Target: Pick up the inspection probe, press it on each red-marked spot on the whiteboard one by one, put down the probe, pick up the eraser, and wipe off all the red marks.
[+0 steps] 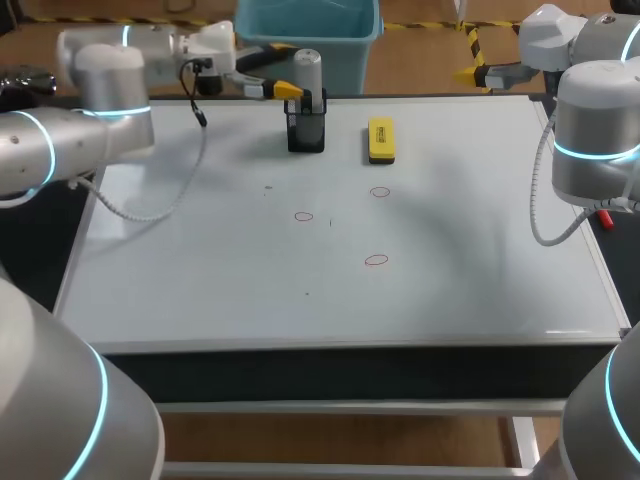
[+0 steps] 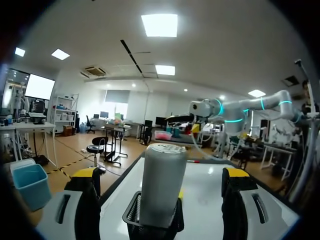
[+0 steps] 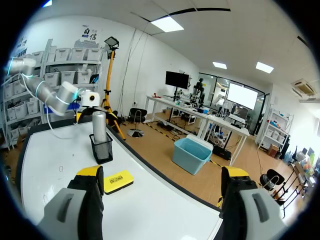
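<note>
Two arms: your left arm [image 1: 95, 105] comes in from the left along the far edge of the flat white whiteboard [image 1: 200, 290]; your right arm [image 1: 595, 130] stands at its right edge.
Left gripper [image 2: 161, 172]: its yellow-tipped fingers are spread wide apart and grip nothing. It is level with the probe's upper part.
Probe: the grey cylindrical inspection probe [image 2: 161, 185] stands upright in a black mesh holder [image 1: 306, 133] at the far middle of the board. In the left wrist view it sits between and ahead of the spread fingers. You cannot quite tell from the head view whether the fingers flank it or stop just short.
Red marks: three thin red circles sit in the board's middle. One [image 1: 304, 216] lies nearer than the holder, one [image 1: 380, 192] to its right, and one [image 1: 376, 260] closest to you.
Eraser: the yellow block eraser [image 1: 381, 140] lies flat just right of the holder, apart from it.
Right gripper [image 3: 162, 172]: its fingers are apart and hold nothing. It hangs by the board's far right corner, well away from the eraser.
</note>
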